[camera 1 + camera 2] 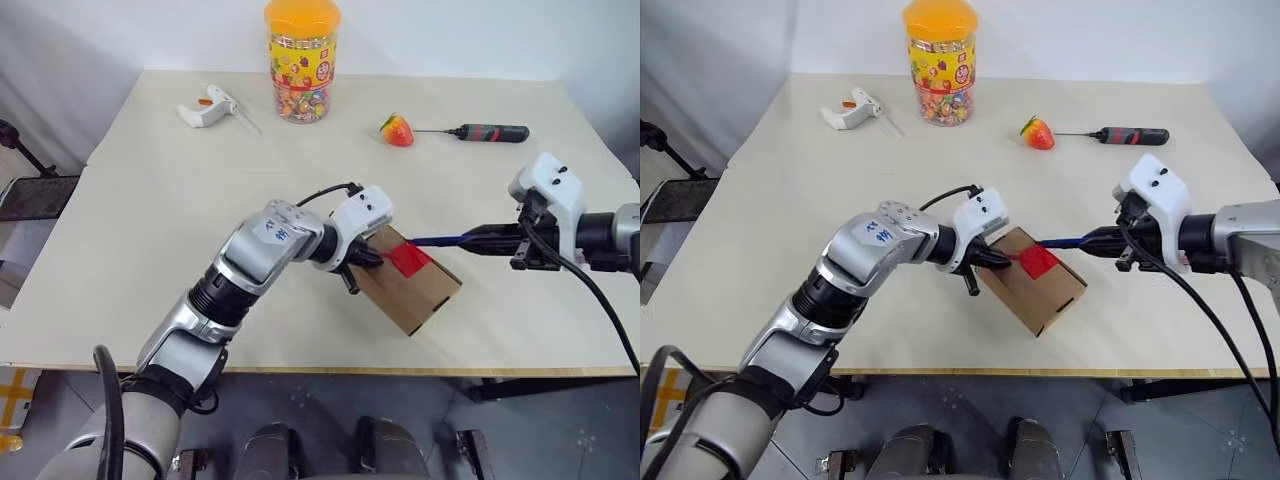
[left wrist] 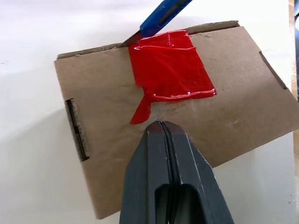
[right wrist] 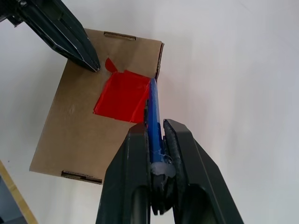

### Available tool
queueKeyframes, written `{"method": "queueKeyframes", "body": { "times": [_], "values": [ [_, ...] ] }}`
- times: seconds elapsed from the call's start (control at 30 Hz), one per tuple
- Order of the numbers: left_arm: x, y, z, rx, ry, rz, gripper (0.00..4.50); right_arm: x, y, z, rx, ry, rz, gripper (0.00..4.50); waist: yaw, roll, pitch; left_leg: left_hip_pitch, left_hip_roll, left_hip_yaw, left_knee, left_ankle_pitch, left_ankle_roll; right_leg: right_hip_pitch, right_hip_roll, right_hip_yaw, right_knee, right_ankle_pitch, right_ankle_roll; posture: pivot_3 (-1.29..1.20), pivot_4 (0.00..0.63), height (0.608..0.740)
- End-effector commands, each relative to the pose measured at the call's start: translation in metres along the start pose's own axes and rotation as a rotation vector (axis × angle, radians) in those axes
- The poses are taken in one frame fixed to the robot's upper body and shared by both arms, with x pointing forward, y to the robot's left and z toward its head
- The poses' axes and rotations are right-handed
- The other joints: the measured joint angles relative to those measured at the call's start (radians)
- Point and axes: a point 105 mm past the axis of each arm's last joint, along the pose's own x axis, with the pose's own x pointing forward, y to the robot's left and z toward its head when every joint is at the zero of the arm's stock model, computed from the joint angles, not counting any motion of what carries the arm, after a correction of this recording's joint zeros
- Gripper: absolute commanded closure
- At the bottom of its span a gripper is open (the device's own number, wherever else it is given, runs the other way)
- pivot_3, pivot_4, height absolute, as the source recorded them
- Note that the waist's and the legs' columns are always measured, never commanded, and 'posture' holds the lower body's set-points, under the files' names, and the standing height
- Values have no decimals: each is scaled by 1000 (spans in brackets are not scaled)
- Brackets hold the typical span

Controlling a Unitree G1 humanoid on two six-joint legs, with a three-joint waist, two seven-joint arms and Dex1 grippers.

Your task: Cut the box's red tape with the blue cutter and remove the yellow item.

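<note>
Cutter tip at the tape edge, box not opened yet

The box (image 1: 408, 283) lies near the table's 6 o'clock edge. The right gripper (image 3: 156, 135) clamps the blue cutter (image 3: 153, 116), its tip at the flap seam beside the red tape (image 2: 169, 65). The left gripper (image 2: 163, 128), fingers closed and empty, presses the lid. The tape looks mostly whole; the yellow item is presumably inside.

A pale desk (image 1: 150, 220) carried four loose things along its far side. A clear candy jar (image 1: 302, 62) with an orange lid stood upright at the far middle (its sweets showed through the wall). To its left lay a white pistol-shaped tool (image 1: 212, 107) on its side. To the jar's right sat a red-orange strawberry (image 1: 397, 130), and just beyond it a screwdriver (image 1: 480, 132) with a black-and-red handle lay flat, its thin shaft pointing toward the strawberry.
</note>
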Motion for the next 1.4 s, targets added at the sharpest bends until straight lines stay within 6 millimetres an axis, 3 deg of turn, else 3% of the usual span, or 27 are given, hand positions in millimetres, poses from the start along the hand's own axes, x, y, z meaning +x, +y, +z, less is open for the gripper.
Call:
{"method": "queueKeyframes", "body": {
  "times": [0.03,0.33,0.57,0.93,1.13,1.3,1.4],
  "values": [
    [15,-4,-25,-70,121,-8,4500,-5,2,-5,13,70,30,4350,2,0,0,0,0,0,0,0,0,0,0,0,0,0,0,0,150,740],
    [18,-1,-29,-100,131,11,4500,6,1,-5,47,109,55,4350,2,-2,-2,1,0,-1,1,0,0,2,-1,0,0,0,0,0,150,740],
    [19,1,-32,-118,138,27,4500,-10,-6,8,51,121,28,4350,5,-1,-3,2,-1,-2,2,0,0,4,-2,-1,0,0,0,0,150,740],
    [23,4,-32,-136,140,47,4500,-28,-2,-8,48,223,46,4350,11,-1,-3,2,-1,-5,3,0,1,6,-3,-1,0,0,0,0,150,740],
    [23,7,-32,-135,137,54,4500,-50,-7,-6,40,203,-4,4350,9,-1,-3,3,-1,-10,3,0,1,11,-4,0,-3,0,0,0,150,740],
    [20,8,-25,-111,87,39,4500,-81,-16,10,66,13,-105,4350,10,-1,-3,3,-1,-12,4,0,1,13,-4,-1,-3,0,0,0,150,740],
    [18,9,-22,-107,67,27,4500,-93,-23,3,106,-96,-174,4350,9,-2,-3,3,-1,-13,5,0,1,14,-4,-2,-4,0,0,0,150,740]
  ]
}}
